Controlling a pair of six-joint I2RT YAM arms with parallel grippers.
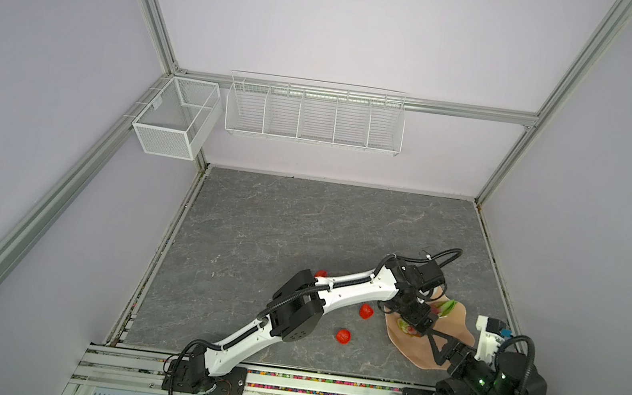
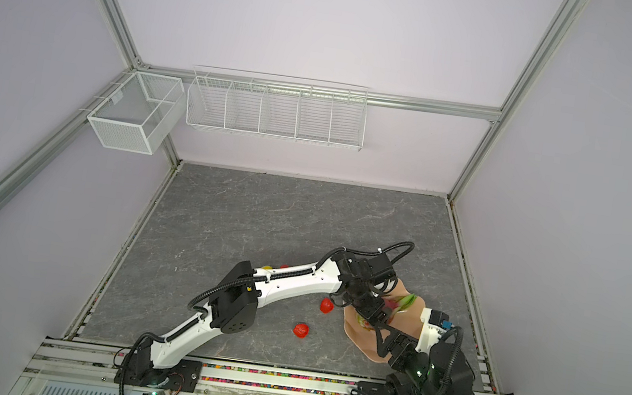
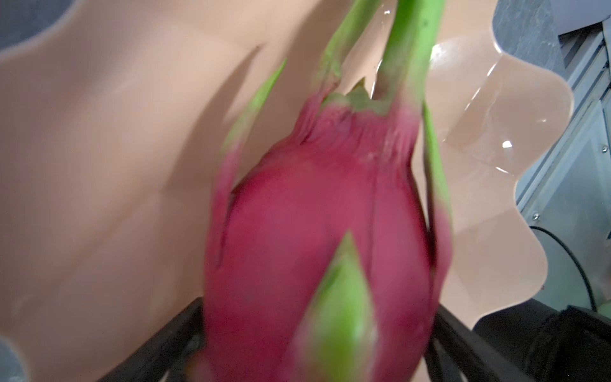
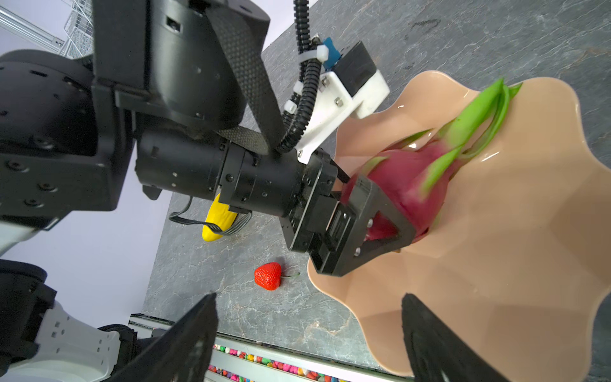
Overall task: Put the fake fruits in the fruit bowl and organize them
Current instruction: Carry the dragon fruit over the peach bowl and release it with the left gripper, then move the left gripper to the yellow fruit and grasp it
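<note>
Your left gripper's (image 3: 319, 304) fingers (image 3: 178, 334) stood on either side of the dragon fruit (image 4: 403, 178). Whether they pressed it or stood just clear, the blur hid. The fruit sat low inside the fruit bowl (image 4: 496, 264). It looked light, smooth and apt to roll on that glossy dish, so its belly was the place to grip, not the thin green scales (image 4: 472, 115). Your right gripper (image 4: 307, 297) hung spread and empty by the rim. The red berries (image 1: 366, 311) (image 1: 343, 336) (image 1: 321, 273) and yellow fruit (image 4: 216, 221) lay on the table (image 1: 302, 226).
</note>
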